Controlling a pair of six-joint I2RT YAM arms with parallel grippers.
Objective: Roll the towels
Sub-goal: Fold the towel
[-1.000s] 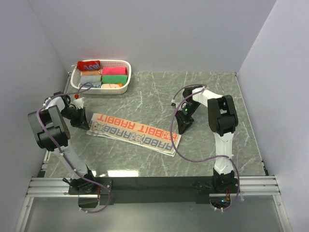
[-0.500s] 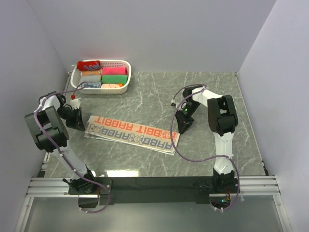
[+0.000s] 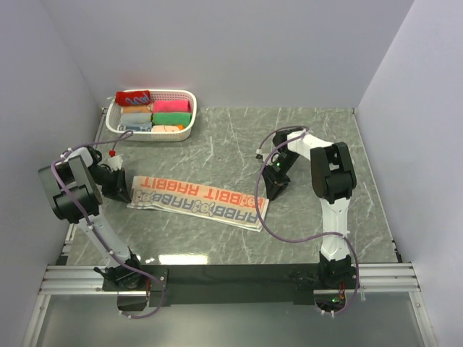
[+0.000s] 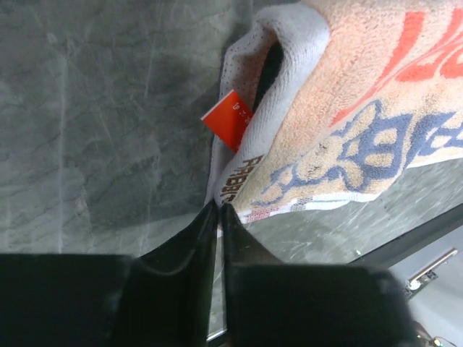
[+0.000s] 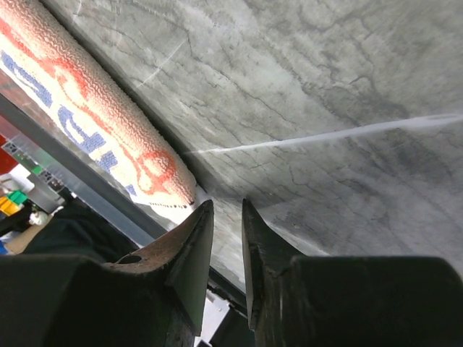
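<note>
A long folded towel (image 3: 199,201) with red and blue RABBIT lettering lies flat across the middle of the table. My left gripper (image 3: 119,188) is at its left end. In the left wrist view the jaws (image 4: 218,207) are shut, with their tips on the hem corner of the towel (image 4: 347,108), just below a red tag (image 4: 230,119). My right gripper (image 3: 272,191) is low on the table by the towel's right end. In the right wrist view it (image 5: 228,206) stands a narrow gap apart and empty, with the towel end (image 5: 94,116) just left of it.
A white basket (image 3: 192,116) at the back left holds several rolled towels, among them a red one (image 3: 132,97), a pink one (image 3: 171,106) and a green one (image 3: 171,118). Grey walls close in the left, back and right sides. A black rail runs along the near edge.
My left gripper has shifted left, then down and toward me at the towel's left end. That end has followed it slightly and the towel looks about as wide as before. The right arm has not moved.
</note>
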